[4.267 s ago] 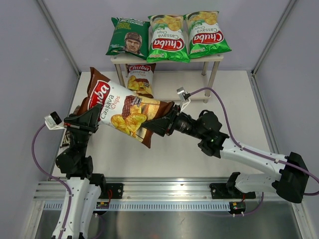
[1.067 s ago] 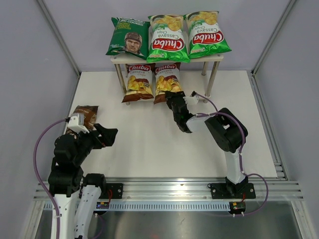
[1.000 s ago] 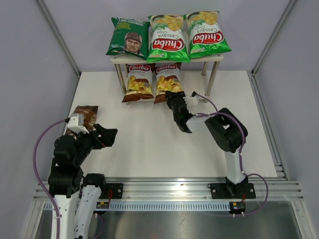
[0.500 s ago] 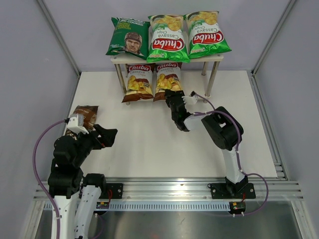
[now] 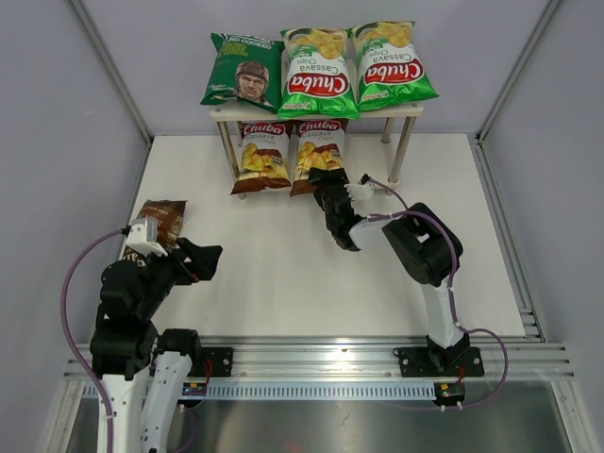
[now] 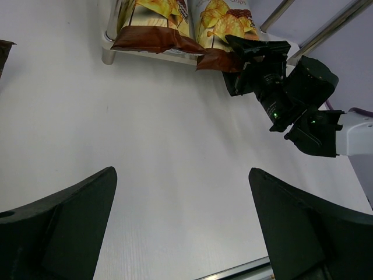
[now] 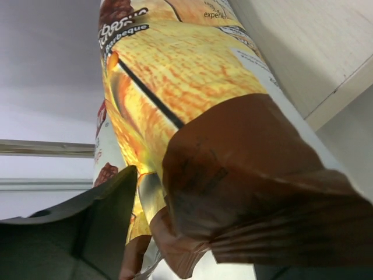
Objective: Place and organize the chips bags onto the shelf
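The shelf (image 5: 223,110) carries three chips bags on its top board: a dark green one with a man's face (image 5: 242,71) and two bright green Chuba bags (image 5: 319,71) (image 5: 390,64). On the lower board lie two brown-and-white Chuba bags (image 5: 264,156) (image 5: 319,156). My right gripper (image 5: 330,195) is at the near end of the right one (image 7: 192,76), jaws apart around its crimped brown edge, the left finger (image 7: 111,216) clear of the foil. A dark brown bag (image 5: 160,220) lies flat on the table at the left. My left gripper (image 5: 203,257) hovers open and empty beside it.
Grey enclosure walls stand close on the left, right and behind the shelf. The shelf's thin metal legs (image 5: 403,151) rise by my right arm's wrist. A purple cable (image 5: 415,217) loops over the right arm. The aluminium base rail (image 5: 311,359) runs along the near edge.
My right gripper's jaws have spread apart at the bag's near end, and that bag sits slightly further in under the top board. The left arm has moved down.
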